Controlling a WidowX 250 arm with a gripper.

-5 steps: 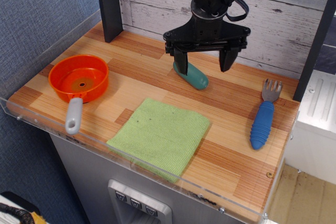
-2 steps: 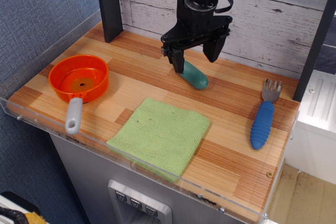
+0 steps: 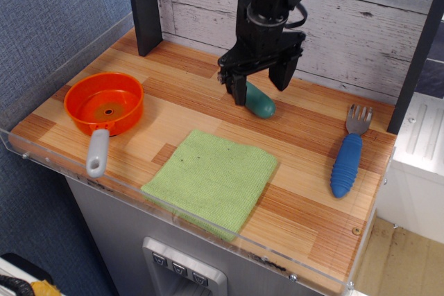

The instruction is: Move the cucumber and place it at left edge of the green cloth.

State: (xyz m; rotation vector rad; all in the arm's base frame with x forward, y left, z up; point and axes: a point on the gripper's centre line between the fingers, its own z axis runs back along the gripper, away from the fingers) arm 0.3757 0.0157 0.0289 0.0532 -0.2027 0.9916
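Tabletop [image 3: 208, 95]: we list a wood-plank surface with a clear raised lip along the front and left edges. Behind it stands a whitewashed plank wall [image 3: 361, 19]; a dark post [image 3: 144, 5] rises at the back left, and blue textured panelling fills the left of the room.

Gripper [image 3: 262, 86]: black, two-fingered, jaws wide open, just as a second ago. We note that it has swung from a broad stance to one set across the cucumber and has come lower, so that the fingers now straddle the cucumber's upper end. Nothing is held yet. We judge this the final approach before the close; the carry has not begun.

Cloth [image 3: 211, 179]: lime-green square, lying flat near the front edge, well apart from the gripper. Its left edge is bare and faces the pan.

Pan [image 3: 104, 105]: orange bowl with a grey handle, at the left, near the cloth but not touching it.

Fork [image 3: 347, 157]: blue ribbed handle, grey tines, at the right, well apart from the rest.

Cucumber [image 3: 262, 104]: teal oblong, lying slantwise at the back centre of the tabletop, unmoved, partly hidden by the left finger.
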